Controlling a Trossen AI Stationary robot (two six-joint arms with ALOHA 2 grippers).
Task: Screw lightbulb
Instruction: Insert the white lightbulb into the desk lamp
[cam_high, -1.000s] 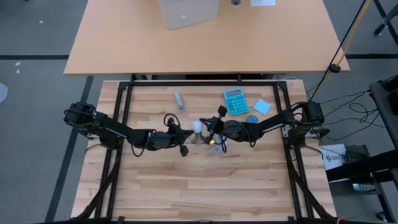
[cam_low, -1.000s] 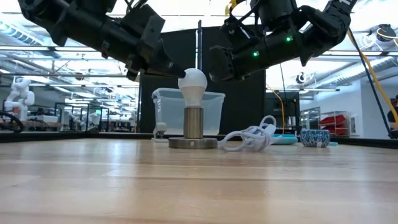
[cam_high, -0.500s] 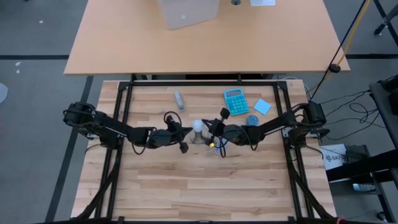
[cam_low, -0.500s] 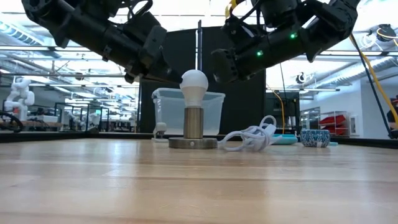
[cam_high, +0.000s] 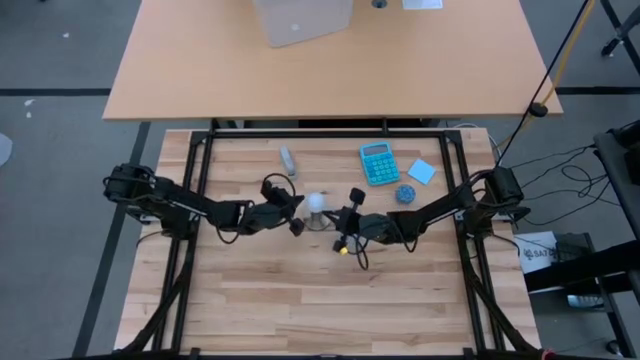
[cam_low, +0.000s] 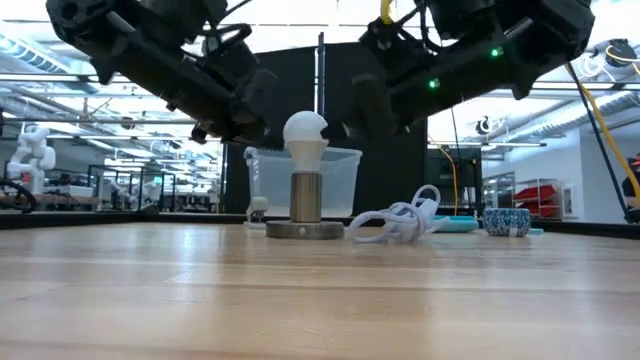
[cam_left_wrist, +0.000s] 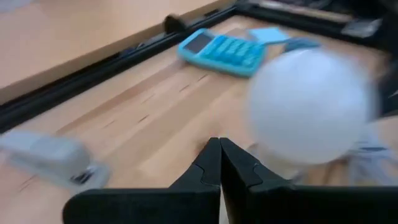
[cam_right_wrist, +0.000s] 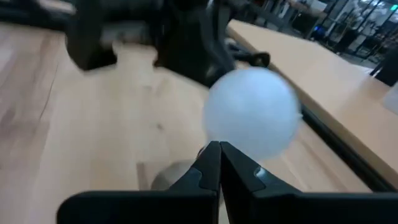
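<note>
The left tool (cam_high: 291, 214) sits just to the left of the lightbulb (cam_high: 318, 204), its fingers pressed together in its own wrist view and holding nothing. The lightbulb stands upright in the cylindrical socket base (cam_low: 305, 205) near the middle of the worktop (cam_high: 300, 290), with the frosted head up and the closed tips of both tools close against its sides, as the low view shows. To its right a white coiled cable (cam_low: 395, 222) trails over the wood, and the right tool (cam_high: 349, 218) lies just beside the head, its fingers likewise closed on nothing. Farther right are a blue calculator (cam_high: 379, 163) and a small blue dish (cam_low: 506, 221). The bulb looks seated, so the step in hand appears to be the turning itself, or a check that it is tight. The next move would call for both tools to stay shut and turn the bulb by sliding their tips along opposite sides of the head, while the base is kept from spinning.
</note>
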